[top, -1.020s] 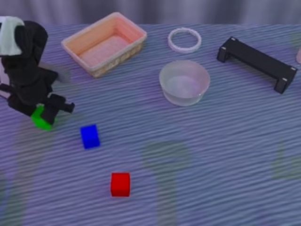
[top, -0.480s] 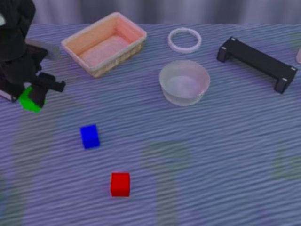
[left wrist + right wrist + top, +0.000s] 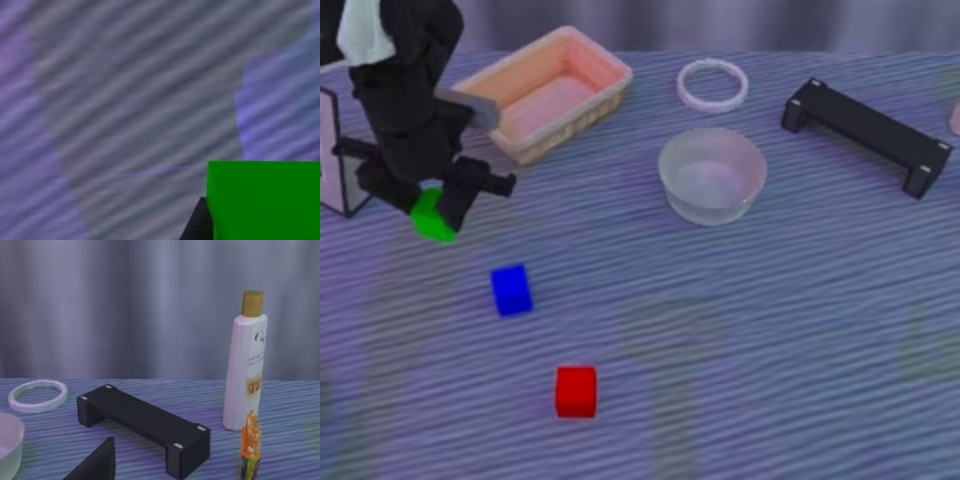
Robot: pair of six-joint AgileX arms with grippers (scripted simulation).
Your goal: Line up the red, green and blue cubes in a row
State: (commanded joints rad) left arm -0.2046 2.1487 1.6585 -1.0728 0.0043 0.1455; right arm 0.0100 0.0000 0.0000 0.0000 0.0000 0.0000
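Three cubes are in view on the striped counter (image 3: pixel 800 300). Left pincer (image 3: pixel 432 205), at the counter's 10 o'clock, is closed on the green cube (image 3: pixel 433 216), one dark finger on either side; the left wrist view shows the same cube (image 3: pixel 265 200) filling one corner with a finger (image 3: pixel 197 225) against its face, over striped cloth. From the top view it cannot be told whether the cube is raised or resting. Blue cube (image 3: pixel 510 289) lies at 5 o'clock from the green one, near but apart. Red cube (image 3: pixel 576 391) lies farther on, again at 5 o'clock from the blue.

Basket (image 3: pixel 542 92) sits at 1 o'clock from the pincer. Clear bowl (image 3: pixel 711 176) stands near the counter's middle, with a white ring (image 3: pixel 712 84) at its 12 o'clock and a black stand (image 3: pixel 866 135) at its 2 o'clock.

Right arm is out of the top view; whether its pincer is open or closed cannot be told. Its wrist view shows the stand (image 3: pixel 142 427), the ring (image 3: pixel 37 395), a white bottle (image 3: pixel 246 365) with a gold cap, and a small orange tube (image 3: pixel 250 447) before it.
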